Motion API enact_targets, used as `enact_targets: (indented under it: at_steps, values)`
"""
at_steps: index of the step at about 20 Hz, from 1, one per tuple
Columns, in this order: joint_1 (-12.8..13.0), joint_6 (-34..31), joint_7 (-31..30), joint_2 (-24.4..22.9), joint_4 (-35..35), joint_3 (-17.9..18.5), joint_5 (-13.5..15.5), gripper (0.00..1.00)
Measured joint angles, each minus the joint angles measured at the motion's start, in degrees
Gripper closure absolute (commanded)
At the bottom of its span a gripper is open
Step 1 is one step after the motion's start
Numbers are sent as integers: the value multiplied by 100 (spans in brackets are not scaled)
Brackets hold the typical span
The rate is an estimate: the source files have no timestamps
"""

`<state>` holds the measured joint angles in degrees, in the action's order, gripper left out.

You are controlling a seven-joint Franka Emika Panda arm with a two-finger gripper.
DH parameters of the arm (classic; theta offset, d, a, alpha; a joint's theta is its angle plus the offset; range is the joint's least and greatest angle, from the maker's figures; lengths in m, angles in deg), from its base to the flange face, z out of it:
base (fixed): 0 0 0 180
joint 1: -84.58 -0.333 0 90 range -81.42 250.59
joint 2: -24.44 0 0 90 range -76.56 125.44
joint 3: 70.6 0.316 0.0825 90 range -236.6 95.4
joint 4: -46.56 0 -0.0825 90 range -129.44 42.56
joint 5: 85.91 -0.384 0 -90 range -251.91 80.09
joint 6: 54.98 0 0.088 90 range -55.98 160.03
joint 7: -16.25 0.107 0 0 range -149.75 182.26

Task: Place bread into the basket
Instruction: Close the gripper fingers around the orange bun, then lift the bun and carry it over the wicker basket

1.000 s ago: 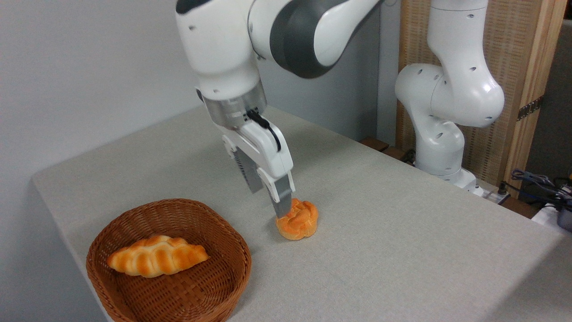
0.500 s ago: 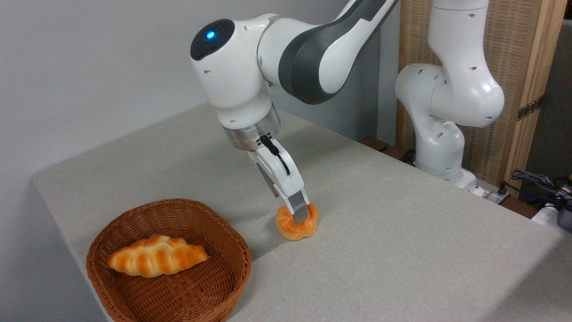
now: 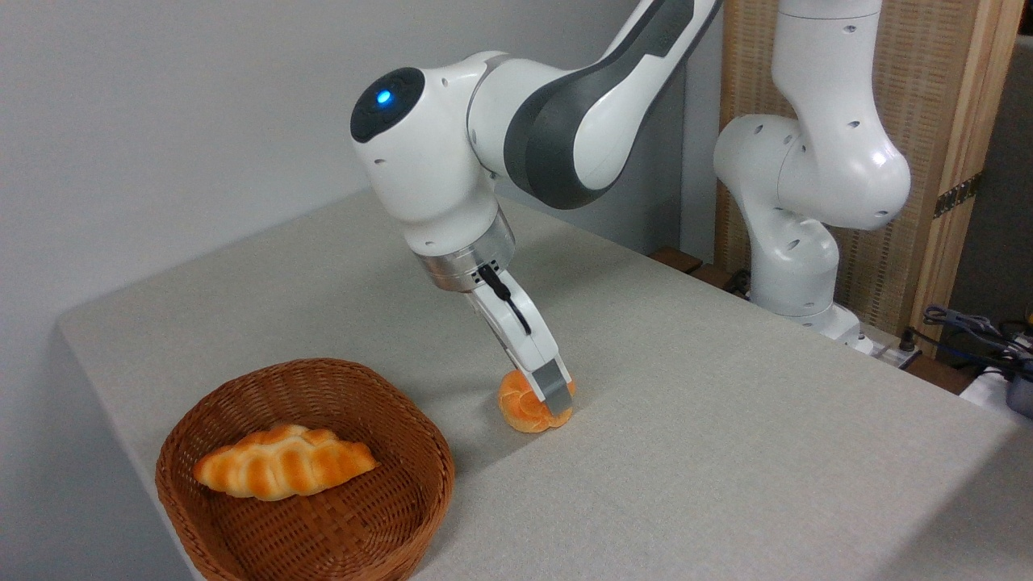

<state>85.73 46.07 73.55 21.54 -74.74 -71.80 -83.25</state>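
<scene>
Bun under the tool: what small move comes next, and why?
Probably close the tool on the bun, then lift. One finger lies across the bun's front; the other is hidden, so the grip is unconfirmed. The bun sits on the table, right of the basket, which holds a long loaf.

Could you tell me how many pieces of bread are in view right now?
2. A long braided loaf lies inside the wicker basket. A small round bun sits on the table right of the basket, with the tool down around it. No other bread seems hidden.
</scene>
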Motion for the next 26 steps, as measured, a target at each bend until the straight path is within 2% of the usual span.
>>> enact_targets:
  at_steps: [1,2,4,26]
  values:
    - [2,33,0,10,-5,-1,-3,33]
    - [2,44,0,13,-8,-1,-3,48]
    - [5,61,0,26,-16,-2,-3,57]
    - [6,78,0,51,-12,-2,-4,55]
